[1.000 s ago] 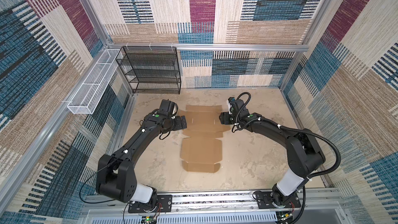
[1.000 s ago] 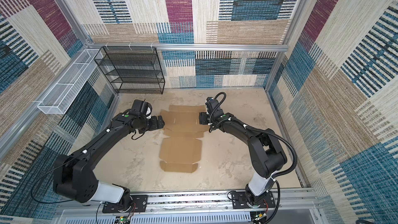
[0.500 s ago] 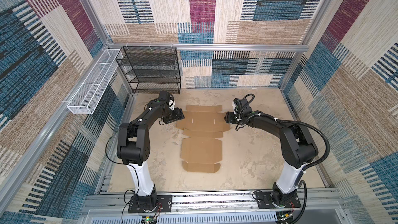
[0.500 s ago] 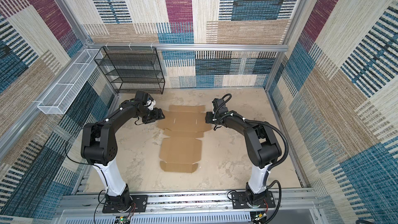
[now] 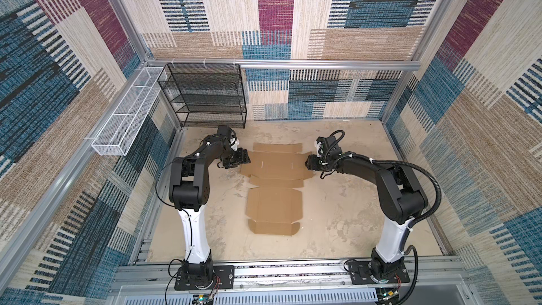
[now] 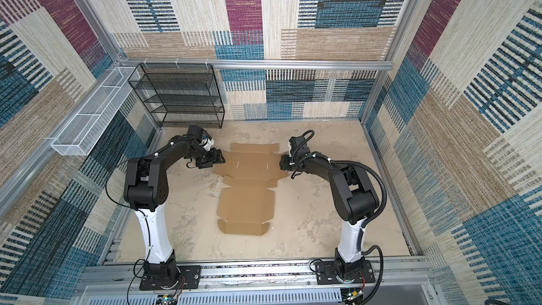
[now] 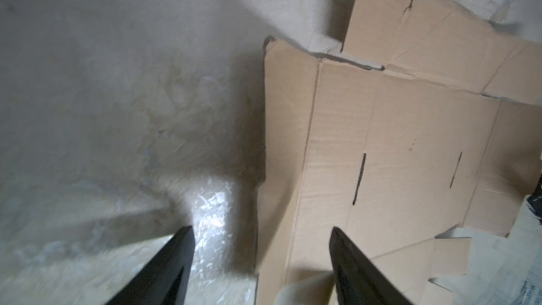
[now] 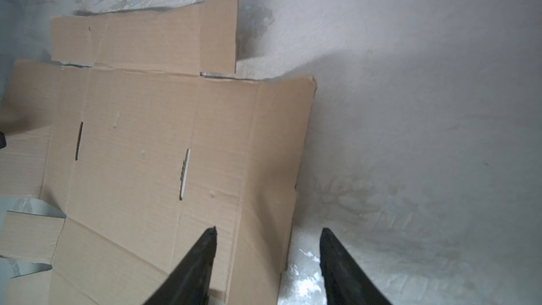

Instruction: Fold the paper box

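The paper box [image 5: 275, 177] [image 6: 249, 177] lies as a flat brown die-cut sheet on the table in both top views. My left gripper [image 5: 242, 158] [image 6: 217, 159] is at the sheet's left side flap. In the left wrist view that flap [image 7: 287, 142] rises a little, and its edge runs between the open jaws of the left gripper [image 7: 261, 230]. My right gripper [image 5: 308, 163] [image 6: 282, 162] is at the right side flap. The right wrist view shows this flap [image 8: 278, 142] tilted up, with the open right gripper [image 8: 267, 230] straddling its edge.
A black mesh shelf rack [image 5: 208, 95] stands at the back left against the wall. A white wire basket [image 5: 126, 121] hangs on the left rail. Patterned walls close in the table [image 5: 337, 200] on three sides.
The left arm has folded upright with its gripper still at the left flap. The right gripper has dropped to the right flap's edge. Both pairs of jaws have narrowed somewhat.
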